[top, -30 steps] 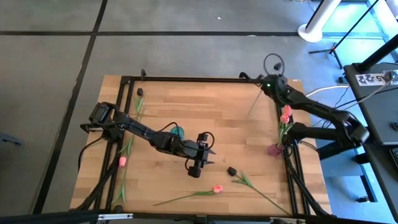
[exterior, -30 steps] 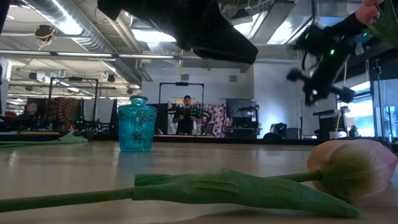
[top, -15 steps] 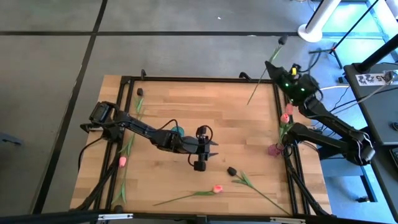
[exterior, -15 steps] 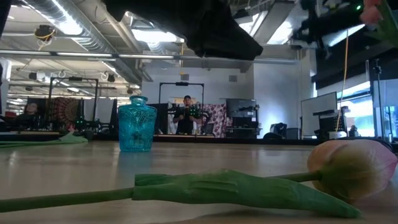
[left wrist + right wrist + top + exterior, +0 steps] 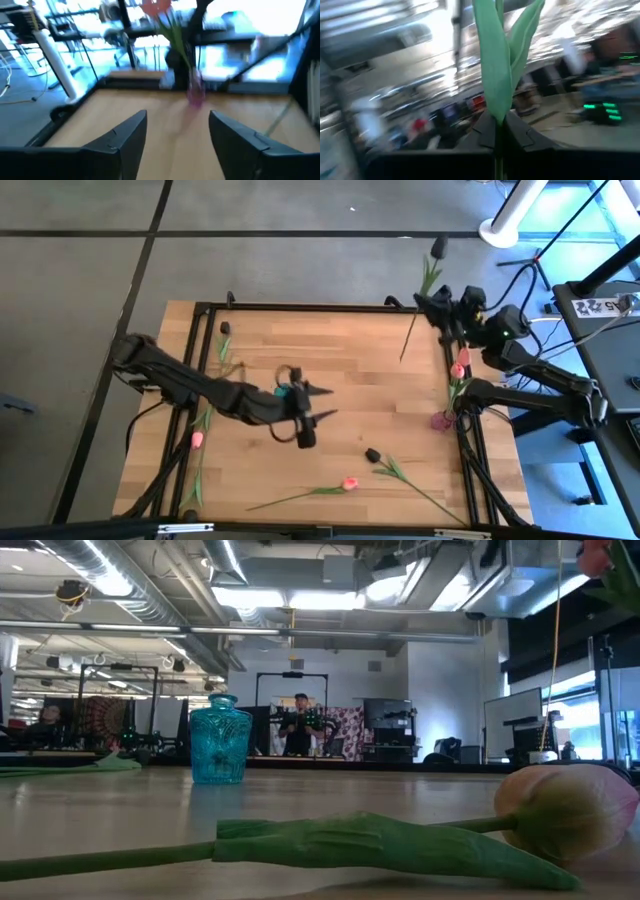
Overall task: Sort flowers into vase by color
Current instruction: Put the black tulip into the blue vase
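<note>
Teal vase [image 5: 286, 391] stands beside the left fingers [image 5: 316, 402], tulips [image 5: 349, 483] nearby.

Wooden table [image 5: 330, 370]: tulips [image 5: 349, 483], blue vase [image 5: 220, 740]

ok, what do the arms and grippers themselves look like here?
Both arms are dark, slim and jointed, with black cables trailing from their bases. The left gripper has two black, wedge-shaped fingers tapering to pointed tips. The right gripper is equally dark, with small green lights glowing on the arm behind it.
</note>
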Controlling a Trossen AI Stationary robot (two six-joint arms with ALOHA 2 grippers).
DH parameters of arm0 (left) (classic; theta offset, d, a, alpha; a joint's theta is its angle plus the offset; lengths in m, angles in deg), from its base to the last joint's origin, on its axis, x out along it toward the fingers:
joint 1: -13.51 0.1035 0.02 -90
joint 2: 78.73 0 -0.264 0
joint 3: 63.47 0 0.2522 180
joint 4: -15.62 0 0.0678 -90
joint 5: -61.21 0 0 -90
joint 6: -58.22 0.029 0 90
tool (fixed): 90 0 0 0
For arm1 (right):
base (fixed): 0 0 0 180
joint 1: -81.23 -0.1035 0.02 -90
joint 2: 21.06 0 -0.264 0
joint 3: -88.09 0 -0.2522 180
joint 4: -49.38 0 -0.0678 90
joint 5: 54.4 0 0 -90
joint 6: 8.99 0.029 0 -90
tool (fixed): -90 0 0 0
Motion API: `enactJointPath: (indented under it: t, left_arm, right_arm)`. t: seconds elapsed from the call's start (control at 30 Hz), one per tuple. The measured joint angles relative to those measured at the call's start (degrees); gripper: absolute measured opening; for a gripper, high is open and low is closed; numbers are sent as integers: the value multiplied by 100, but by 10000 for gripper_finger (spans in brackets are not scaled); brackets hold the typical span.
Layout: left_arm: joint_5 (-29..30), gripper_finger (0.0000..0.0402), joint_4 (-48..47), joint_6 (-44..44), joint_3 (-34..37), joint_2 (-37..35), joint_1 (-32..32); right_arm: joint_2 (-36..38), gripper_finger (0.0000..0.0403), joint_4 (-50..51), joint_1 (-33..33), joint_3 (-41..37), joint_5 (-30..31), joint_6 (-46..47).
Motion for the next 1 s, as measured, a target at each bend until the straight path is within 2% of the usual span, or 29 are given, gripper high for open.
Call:
enactJointPath:
  t: [0.1,0.23,0.3,0.4,0.6,0.8,0.93,1.0]
  left_arm:
    - [-403,231,71,-94,0,-421,55]
    - [-1536,236,873,250,-7,-454,214]
    - [-1807,232,1471,397,-7,-323,318]
    - [-1815,228,2289,674,-7,-50,484]
    - [-1764,229,3340,1618,-4,431,702]
    - [-1683,229,3531,2052,-2,687,872]
    - [-1667,229,3598,1829,-2,689,1103]
    - [-1839,229,3618,1652,-2,689,1237]
  right_arm:
    - [-66,7,-9,-410,140,-488,-302]
    - [-198,7,14,-918,180,-1228,-884]
    - [-286,7,14,-1146,180,-1612,-1307]
    - [-441,8,45,-1460,180,-1792,-1891]
    - [-956,7,342,-1954,177,-1703,-2588]
    - [-1301,9,476,-2154,177,-1758,-2993]
    - [-1331,7,648,-2149,177,-1786,-3381]
    - [-1332,6,729,-2149,177,-1680,-3513]
